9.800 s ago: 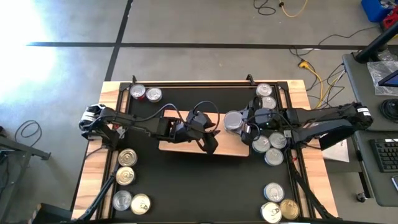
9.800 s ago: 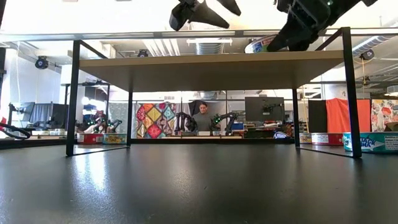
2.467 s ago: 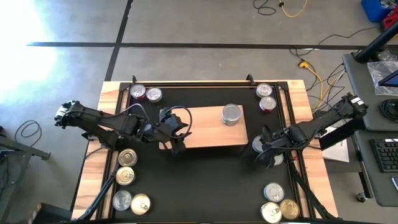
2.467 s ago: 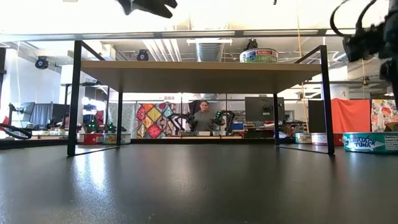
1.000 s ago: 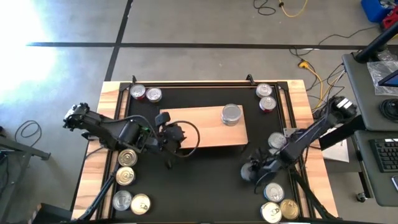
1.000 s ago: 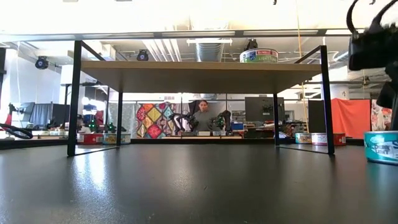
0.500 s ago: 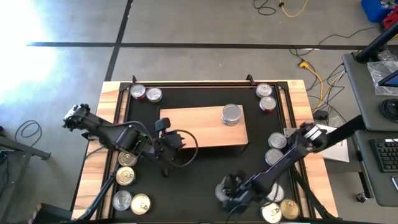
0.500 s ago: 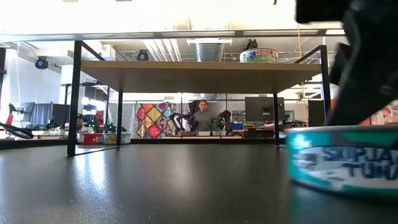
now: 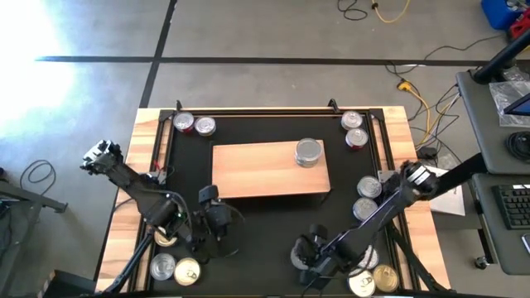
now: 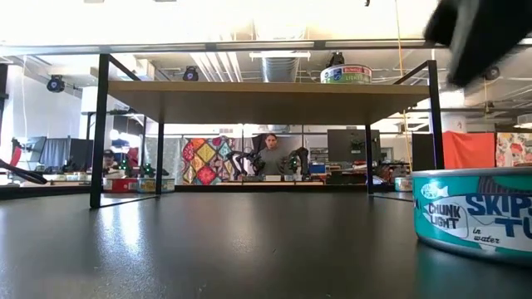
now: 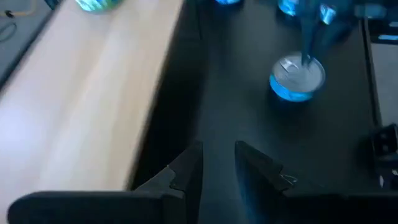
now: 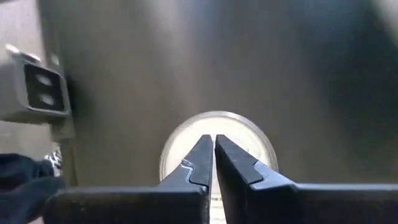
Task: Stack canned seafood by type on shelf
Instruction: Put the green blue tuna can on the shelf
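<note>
both arms have swung away from the shelf [image 9: 265, 170] toward the near edge of the black mat [image 9: 273, 223] since the earlier frames, and the tin the right arm was working on now sits at the front of the mat, where the low view shows it large with a teal "chunk light" tuna label [image 10: 474, 218]. the right gripper [image 9: 308, 266] hangs just above that tin [image 12: 216, 142], its fingers pressed together over the silver lid and holding nothing, so the tin looks loose on the mat rather than gripped. the left gripper [image 9: 211, 230] sits low at the front left, near the tins by the left rail [image 9: 166, 236], its fingers only slightly parted around empty air in the left wrist view, with the front tin [image 11: 296, 78] farther off. one tin already stands on the shelf [image 9: 308, 151], toward its right end. these tins are likely rigid, fairly dense for their size, and smooth-sided, so a pinch across the curved wall could slip; i judge the surest hold is square across the full width, fingers low on the wall below the lid's rim. the front tin stands upright, lid up, its axis vertical and short; being round, it has no long axis along the mat, so approach direction matters little.
</note>
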